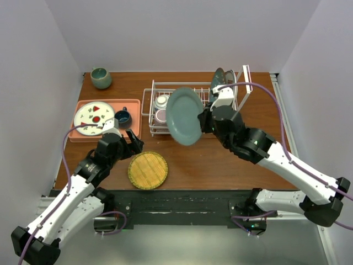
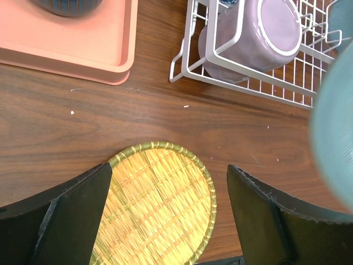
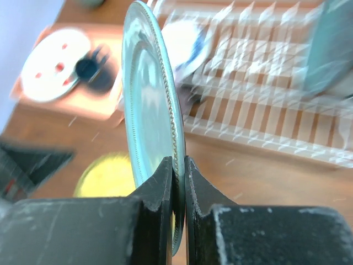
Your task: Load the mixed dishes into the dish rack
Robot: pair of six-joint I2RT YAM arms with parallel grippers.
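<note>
My right gripper (image 1: 205, 121) (image 3: 177, 179) is shut on the rim of the plain teal plate (image 1: 185, 116) (image 3: 144, 105), holding it on edge in the air over the front of the white wire dish rack (image 1: 146, 104) (image 3: 259, 135). In the rack's left end lie a blue-and-white bowl (image 1: 161, 101) and the pinkish mug (image 1: 161, 116) (image 2: 259, 36). Another teal-rimmed plate (image 1: 219, 79) stands at the rack's far right. The yellow woven plate (image 1: 148, 170) (image 2: 160, 204) lies flat on the table. My left gripper (image 1: 135, 144) (image 2: 165, 221) hangs open just above it, holding nothing.
A salmon-pink tray (image 1: 132, 105) (image 2: 83, 52) at the left holds a white plate with red fruit marks (image 1: 94, 116) and a dark blue cup (image 1: 122, 117). A grey-green cup (image 1: 101, 78) stands at the back left corner. The rack's tall wire end piece (image 1: 246, 85) rises on the right.
</note>
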